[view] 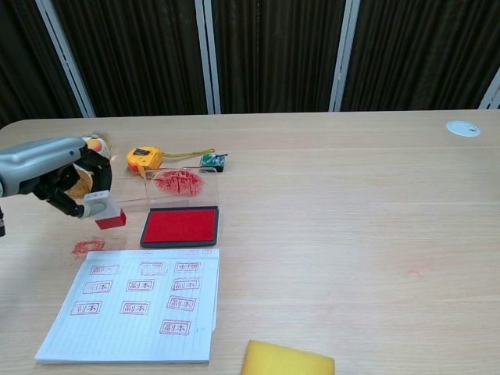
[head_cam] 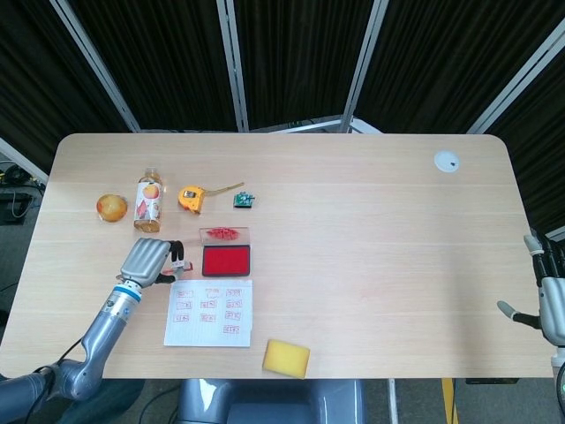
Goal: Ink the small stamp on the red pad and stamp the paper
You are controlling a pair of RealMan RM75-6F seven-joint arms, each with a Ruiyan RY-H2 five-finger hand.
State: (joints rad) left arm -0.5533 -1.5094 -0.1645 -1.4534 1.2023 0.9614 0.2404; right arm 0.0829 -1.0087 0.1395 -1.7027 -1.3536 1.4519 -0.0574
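Small stamp [view: 104, 211]: clear-handled block with a red base, pinched in the fingers of the left hand [view: 74, 178], lifted off the counter [head_cam: 371, 230] and tilted, just left of the red ink pad [view: 180, 226] and above the upper left corner of the paper. Left hand: fingers curled round the stamp's handle, forearm reaching in from the lower left of the head view. Red ink pad: open rectangular tray with a black rim, lying flat; its clear lid [view: 180, 184], smeared red, lies flat against its far edge. Paper [view: 137, 303]: white lined pad directly in front of the ink pad, bearing rows of red rectangular stamp marks. Red ink smudge [view: 87, 247]: on the bare counter just off the paper's upper left corner, below the raised stamp. Right hand [head_cam: 551, 300]: at the right edge of the head view, off the counter's right side, fingers apart and holding nothing. Orange juice bottle [head_cam: 147, 200]: lying on its side behind the left hand. Round orange fruit [head_cam: 111, 208]: left of the bottle. Yellow tape measure [head_cam: 192, 198]: right of the bottle, short length of tape drawn out. Small green item [head_cam: 244, 200]: just right of the tape measure. Yellow sponge [head_cam: 286, 358]: near the counter's front edge, right of the paper. White round disc [head_cam: 446, 161]: far right corner.
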